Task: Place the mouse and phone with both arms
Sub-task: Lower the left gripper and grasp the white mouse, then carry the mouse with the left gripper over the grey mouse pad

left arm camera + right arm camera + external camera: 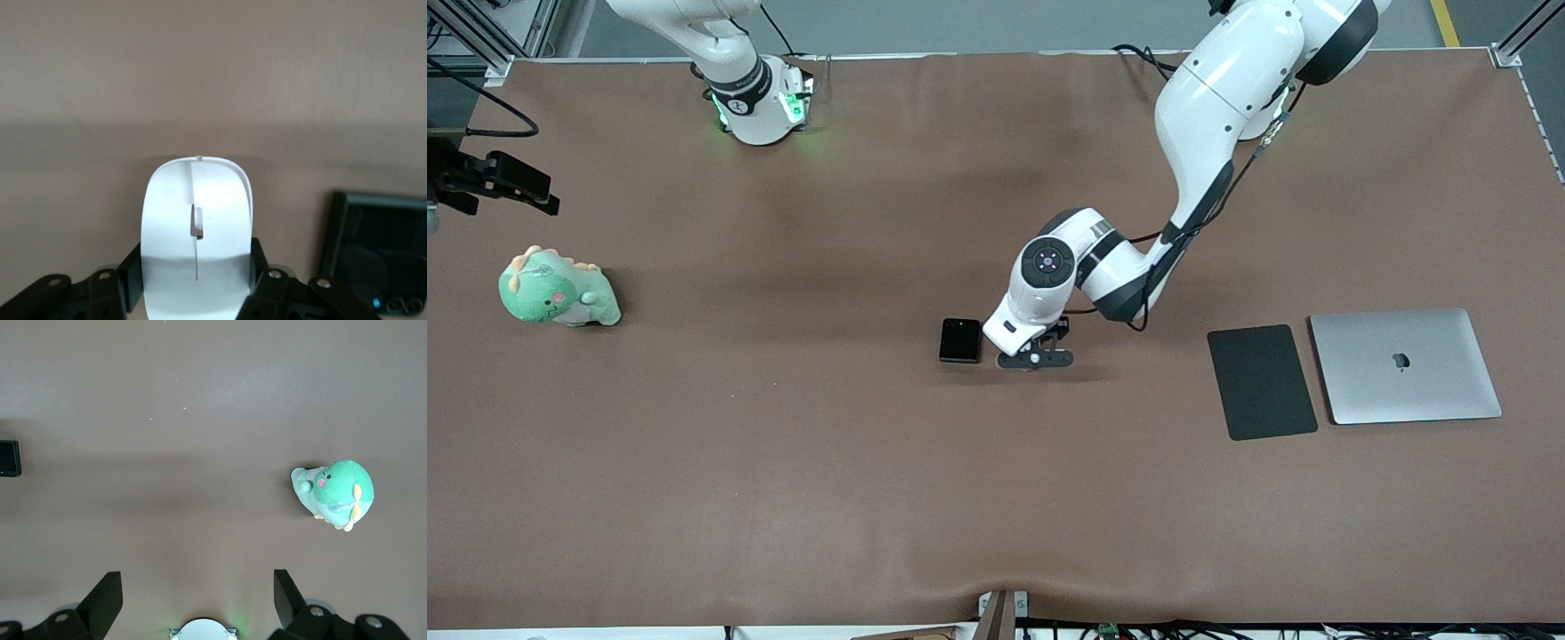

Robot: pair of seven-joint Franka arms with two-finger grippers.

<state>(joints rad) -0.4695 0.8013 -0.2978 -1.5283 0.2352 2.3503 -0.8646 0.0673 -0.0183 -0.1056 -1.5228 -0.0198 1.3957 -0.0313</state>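
Here the mouse [197,240] is pinched between the fingers of the left gripper [1035,357] low at the table [783,462], just beside the phone [960,340] on its left-arm side, while the right gripper [197,603] is held spread high over the table, waiting.

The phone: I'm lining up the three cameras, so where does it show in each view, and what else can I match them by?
Front view: the phone lies mid-table, beside the left tool.
Left wrist view: the phone is at the lower edge, beside the mouse held between the tool's fingers.
Right wrist view: the phone is cut off at the picture's edge.
Shared landmark: the brown table cover shows in all three.
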